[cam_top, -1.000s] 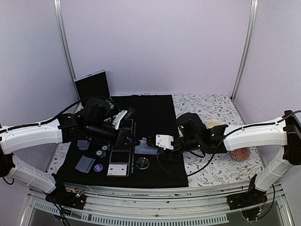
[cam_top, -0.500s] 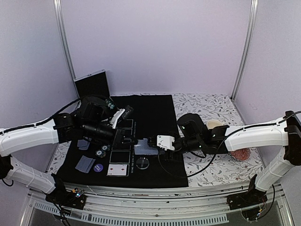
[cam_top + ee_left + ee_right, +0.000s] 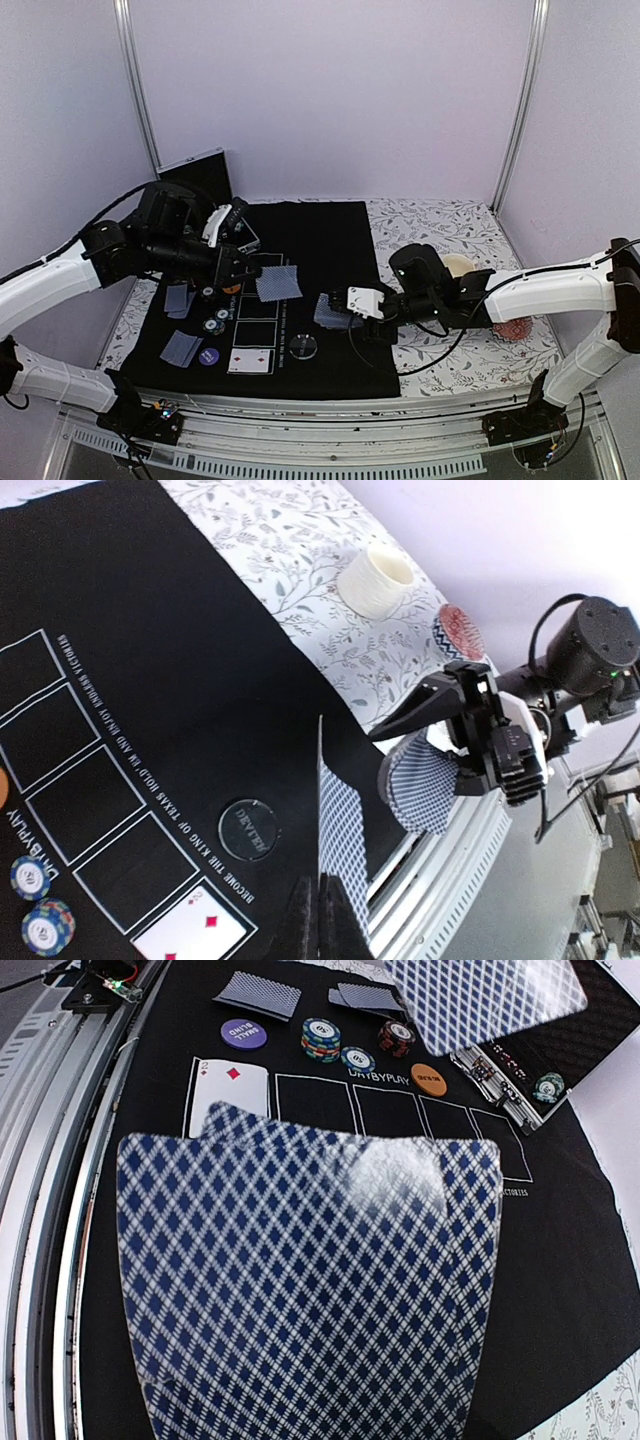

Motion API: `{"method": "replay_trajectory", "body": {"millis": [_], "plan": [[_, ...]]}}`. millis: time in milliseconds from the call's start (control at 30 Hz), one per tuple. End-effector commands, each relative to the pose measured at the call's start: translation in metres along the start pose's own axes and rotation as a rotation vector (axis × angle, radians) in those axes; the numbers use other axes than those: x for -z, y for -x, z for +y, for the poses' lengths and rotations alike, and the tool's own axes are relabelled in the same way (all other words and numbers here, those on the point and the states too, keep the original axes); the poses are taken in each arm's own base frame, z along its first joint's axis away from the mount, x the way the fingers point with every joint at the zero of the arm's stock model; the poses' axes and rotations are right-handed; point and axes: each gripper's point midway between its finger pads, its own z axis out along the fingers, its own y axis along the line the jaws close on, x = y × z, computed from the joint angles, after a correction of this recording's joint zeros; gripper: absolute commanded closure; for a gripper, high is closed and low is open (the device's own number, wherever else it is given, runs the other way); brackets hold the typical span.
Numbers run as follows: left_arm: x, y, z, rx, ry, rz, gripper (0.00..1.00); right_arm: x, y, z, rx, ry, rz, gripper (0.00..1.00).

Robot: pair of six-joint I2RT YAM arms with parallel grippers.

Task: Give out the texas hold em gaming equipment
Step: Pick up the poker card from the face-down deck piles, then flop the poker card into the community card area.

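— Status, starting from the left?

— Two face-down card piles (image 3: 180,299) lie at the left edge of the mat (image 3: 330,230). The left gripper (image 3: 318,925) is clamped on a single card (image 3: 279,283), held in the air above the printed boxes (image 3: 95,805).

— Count the items lying on the mat.

— The striped chips (image 3: 321,1038) sit in three spots. There is one purple disc (image 3: 243,1033), one orange disc (image 3: 429,1079), one face-up card (image 3: 230,1090) and one clear disc (image 3: 248,828).

— And the right side?

— The right gripper (image 3: 345,308) is pinched on a fan of cards (image 3: 310,1290), at least two, over the mat's right part. One cream cup (image 3: 375,580) and one patterned dish (image 3: 458,632) stand beyond, well apart.

— Hazards?

— Probable faults: the single card is gripped near one edge only, so a fast swing could twist or drop it. A loosened pinch could shed a card from the fan. The two held loads are near each other, and crossing paths could clip them.
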Motion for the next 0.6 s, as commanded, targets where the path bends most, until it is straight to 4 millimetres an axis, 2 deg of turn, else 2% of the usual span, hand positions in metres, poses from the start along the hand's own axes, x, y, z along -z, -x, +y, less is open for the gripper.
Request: {"method": "replay_trajectory", "body": {"millis": [0, 133, 233, 333, 567], "plan": [[0.018, -0.018, 0.039, 0.024, 0.22, 0.093, 1.0, 0.012, 0.007, -0.008, -0.016, -0.032, -0.037, 0.49], [0.034, -0.045, 0.091, 0.056, 0.523, 0.203, 1.0, 0.015, 0.008, -0.009, -0.012, -0.037, -0.039, 0.49], [0.039, -0.07, 0.118, 0.074, 0.673, 0.299, 1.0, 0.016, 0.011, -0.01, -0.006, -0.04, -0.044, 0.49], [0.039, -0.083, 0.131, 0.08, 0.75, 0.364, 1.0, 0.015, 0.013, -0.011, -0.004, -0.037, -0.048, 0.49], [0.028, -0.09, 0.146, 0.011, 0.872, 0.446, 1.0, 0.016, 0.012, -0.009, -0.009, -0.033, -0.048, 0.49]]}}
